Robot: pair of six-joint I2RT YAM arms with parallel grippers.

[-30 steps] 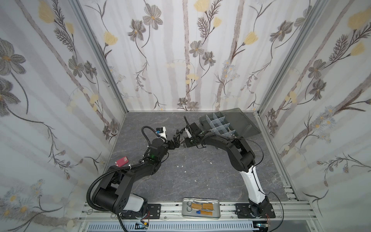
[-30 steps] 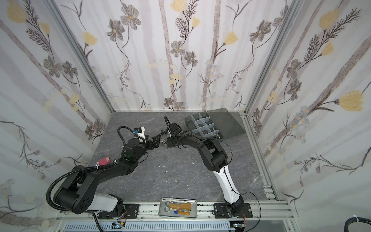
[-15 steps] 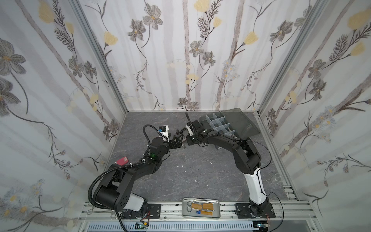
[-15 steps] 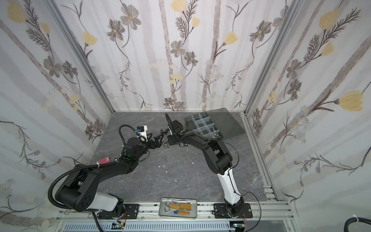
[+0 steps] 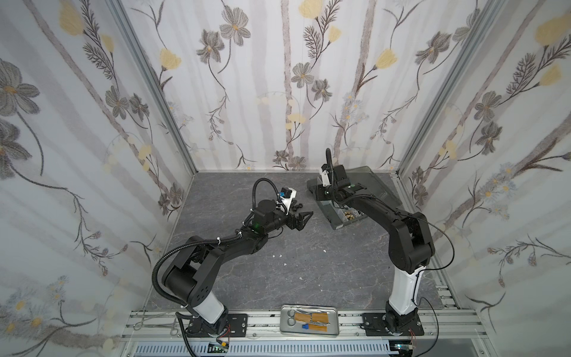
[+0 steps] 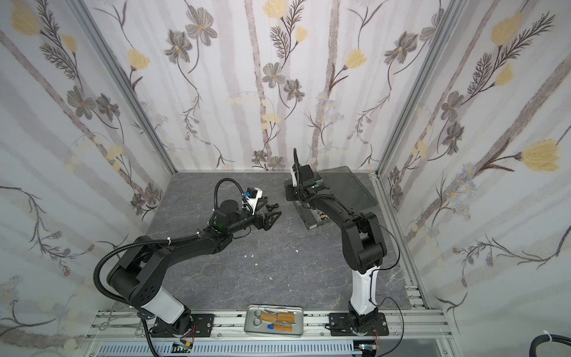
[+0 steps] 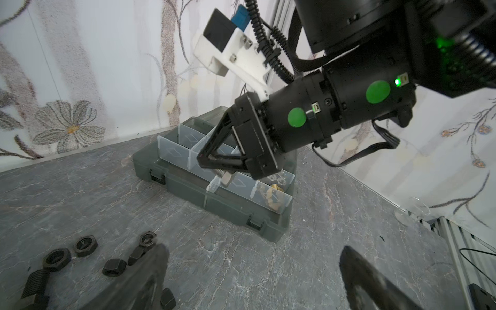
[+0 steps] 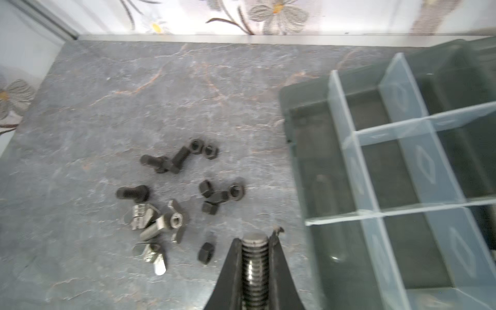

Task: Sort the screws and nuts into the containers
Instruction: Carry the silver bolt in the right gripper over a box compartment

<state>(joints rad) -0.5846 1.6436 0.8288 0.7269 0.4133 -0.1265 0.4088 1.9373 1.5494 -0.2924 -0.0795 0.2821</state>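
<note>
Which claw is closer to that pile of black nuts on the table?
Left. The left gripper hangs open right beside the black nuts; the right gripper is above the organizer box, clamping a bolt.

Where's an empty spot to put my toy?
Mostly bare: grey marbled tabletop between the left arm and right arm, behind the flat silver metal tray. Crowded at the back: loose black and silver screws and nuts, dark grey plastic organizer box.

Pale wall panels (image 5: 278, 77) printed with grey and yellow flowers close in the left, far and right sides, joined by silver metal corner posts (image 5: 154, 86). The floor is a dark grey marbled slab (image 5: 293, 278), evenly lit. A slotted aluminium rail (image 5: 265, 323) runs along the near edge.
</note>
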